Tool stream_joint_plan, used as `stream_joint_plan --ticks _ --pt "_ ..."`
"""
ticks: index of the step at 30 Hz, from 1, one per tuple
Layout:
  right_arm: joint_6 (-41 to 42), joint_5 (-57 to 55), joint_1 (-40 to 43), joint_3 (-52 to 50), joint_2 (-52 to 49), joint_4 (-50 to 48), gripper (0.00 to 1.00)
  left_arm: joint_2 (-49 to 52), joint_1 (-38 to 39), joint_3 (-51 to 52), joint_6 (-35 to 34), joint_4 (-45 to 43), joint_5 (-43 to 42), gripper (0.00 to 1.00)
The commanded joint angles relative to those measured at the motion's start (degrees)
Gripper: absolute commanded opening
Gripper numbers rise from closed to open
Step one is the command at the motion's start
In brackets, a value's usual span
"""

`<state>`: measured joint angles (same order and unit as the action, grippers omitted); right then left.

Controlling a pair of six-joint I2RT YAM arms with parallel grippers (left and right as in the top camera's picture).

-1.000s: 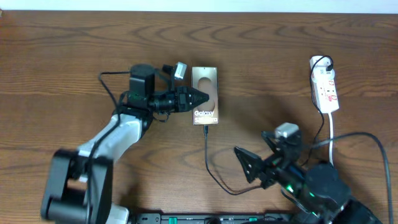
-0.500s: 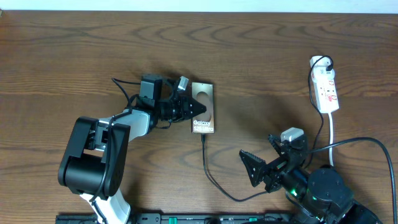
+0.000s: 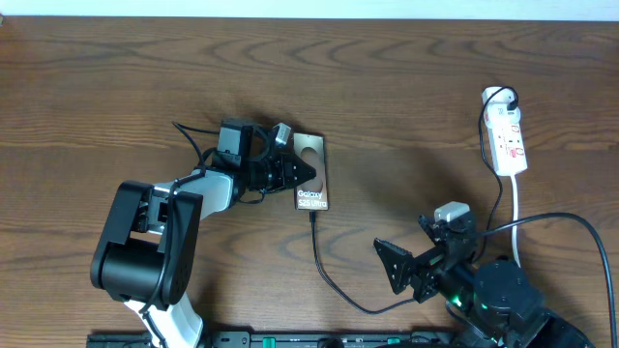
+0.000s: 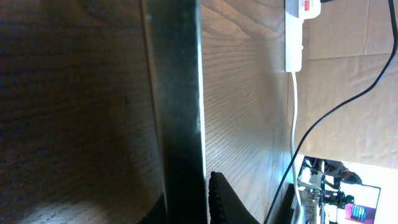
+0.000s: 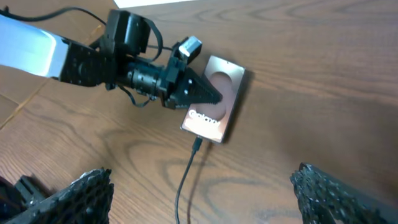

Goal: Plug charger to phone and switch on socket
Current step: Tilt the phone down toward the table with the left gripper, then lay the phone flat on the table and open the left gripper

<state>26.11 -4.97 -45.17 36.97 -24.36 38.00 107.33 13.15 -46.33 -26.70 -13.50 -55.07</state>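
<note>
While my left gripper (image 3: 312, 174) lies low across the wooden table (image 3: 435, 58), its fingers (image 4: 227, 202) are drawn almost together and clamped on the long left edge of the phone (image 3: 314, 198). My left wrist camera sees that edge as a dark slab with a bright rim, running straight up between the two pads. The phone sits near the table's middle, tilted rather than flat, with its grey-gold face showing. White lettering near its lower end reads "Galaxy". Seen from overhead, a smaller line under it looks like "S25 Ultra". A dark oval mark shows above the lettering, partly hidden by my fingertips. The charger (image 3: 324, 275) meets the phone's lower short edge with its small connector, though I cannot tell how far in it sits. Its thin black cable curves down toward my right arm and then climbs to a black plug at the far end of the socket (image 3: 507, 135). That white strip lies near the table's right edge, well apart from the phone. It has red switch marks on its face, but I can read no writing on it. My right gripper (image 5: 200, 177) hangs near the front of the table with its fingers spread wide apart and nothing between them.
</note>
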Motion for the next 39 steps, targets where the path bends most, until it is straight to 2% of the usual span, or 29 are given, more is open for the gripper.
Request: stream_joint_plan --ticks 1,10,21,23,27,29,31,39 --pt "1.07 -0.68 0.28 0.90 0.13 0.74 0.92 1.25 0.13 -0.39 1.62 -0.26 -0.79 0.13" --pt "1.05 -2.51 0.31 0.90 0.13 6.60 0.99 6.43 1.07 -0.39 3.15 -0.68 0.02 0.13" --pt "1.07 -2.60 0.31 0.83 0.09 12.24 0.99 9.51 1.09 -0.39 2.75 0.20 2.38 0.13" --pt "1.07 -2.58 0.28 0.83 0.09 12.70 0.99 9.51 1.09 -0.39 2.43 0.61 2.38 0.24" --pt "1.07 -2.56 0.28 0.81 0.09 13.44 0.99 9.51 1.07 -0.39 2.43 0.63 2.40 0.33" --pt "1.11 -2.34 0.28 0.81 0.09 13.99 0.99 9.49 1.07 -0.39 1.44 0.66 2.03 0.43" --pt "1.38 -1.97 0.28 0.79 0.09 14.69 0.99 9.46 0.90 -0.42 0.02 0.55 2.03 0.48" --pt "6.25 -1.97 0.28 0.79 0.09 18.16 0.99 9.46 0.92 -0.42 -0.92 0.66 3.41 0.52"
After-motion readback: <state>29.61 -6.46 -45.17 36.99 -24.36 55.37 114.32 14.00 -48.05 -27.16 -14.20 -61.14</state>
